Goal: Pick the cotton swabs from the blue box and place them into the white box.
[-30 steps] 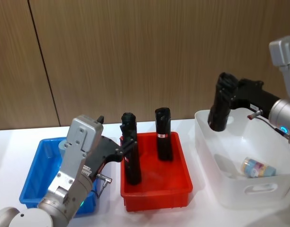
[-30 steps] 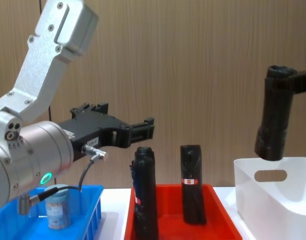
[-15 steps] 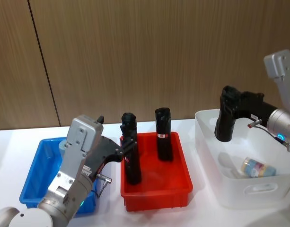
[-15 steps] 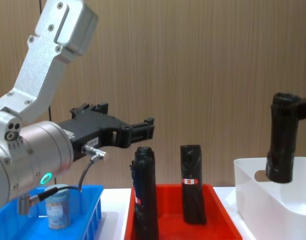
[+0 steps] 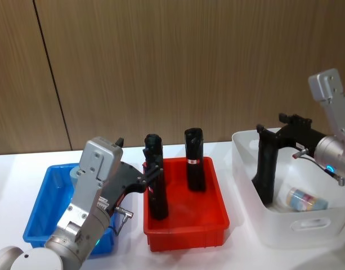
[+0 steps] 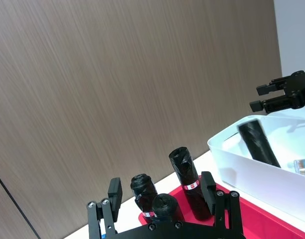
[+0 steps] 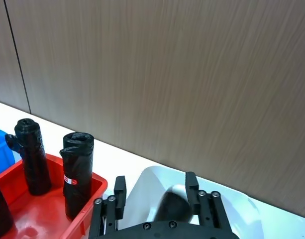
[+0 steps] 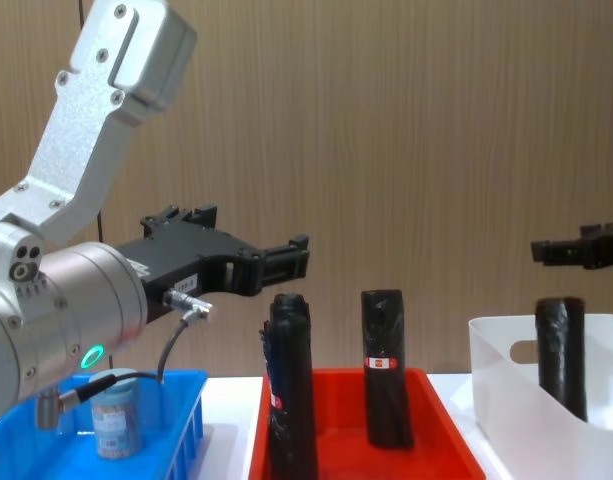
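Observation:
One cotton swabs jar (image 8: 115,416) stands in the blue box (image 5: 39,212), partly behind my left arm. A second cotton swabs jar (image 5: 307,198) lies on its side in the white box (image 5: 273,228). My right gripper (image 5: 272,125) hovers open just above a black cylinder (image 5: 266,169) that stands leaning inside the white box, clear of it. The left gripper (image 8: 286,262) is open, level above the gap between the blue box and the red tray, with nothing between its fingers (image 6: 115,191).
A red tray (image 5: 186,226) between the two boxes holds three upright black cylinders (image 5: 194,160) (image 5: 155,183). The left gripper's tips are close to the nearest one. A wooden wall stands behind the white table.
My right gripper brought the black cylinder down into the white box and let go of it; the cylinder now stands there free. The left arm has not moved.

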### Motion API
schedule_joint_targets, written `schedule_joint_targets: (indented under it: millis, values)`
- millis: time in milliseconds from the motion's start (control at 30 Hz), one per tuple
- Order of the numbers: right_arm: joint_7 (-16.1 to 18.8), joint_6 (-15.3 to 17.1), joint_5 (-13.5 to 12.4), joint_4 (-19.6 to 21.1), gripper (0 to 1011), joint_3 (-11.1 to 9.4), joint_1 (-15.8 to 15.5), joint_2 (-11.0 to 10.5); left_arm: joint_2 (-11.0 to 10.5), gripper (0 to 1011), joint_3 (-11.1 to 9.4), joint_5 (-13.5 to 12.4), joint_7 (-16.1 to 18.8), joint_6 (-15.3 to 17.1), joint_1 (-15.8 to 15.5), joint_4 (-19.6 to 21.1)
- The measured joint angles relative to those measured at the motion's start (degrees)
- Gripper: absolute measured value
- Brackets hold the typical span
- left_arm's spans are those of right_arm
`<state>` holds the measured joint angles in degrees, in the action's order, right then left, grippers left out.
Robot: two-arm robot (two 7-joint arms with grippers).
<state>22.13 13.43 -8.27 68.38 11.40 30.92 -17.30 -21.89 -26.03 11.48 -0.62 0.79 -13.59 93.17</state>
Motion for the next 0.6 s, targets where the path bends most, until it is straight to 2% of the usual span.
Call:
schedule_joint_targets:
  millis: [333, 600]
  values:
    - [-0.20, -0.66, 0.40, 0.74, 1000, 0.08, -0.66, -0.24, 0.00, 1004, 0.00, 0.00, 0.00, 0.00, 0.00, 0.00]
    - [-0.26, -0.96, 0.40, 3.66, 1001, 0.02, -2.13, -0.85, 0.00, 1004, 0.00, 0.00, 0.00, 0.00, 0.00, 0.00]
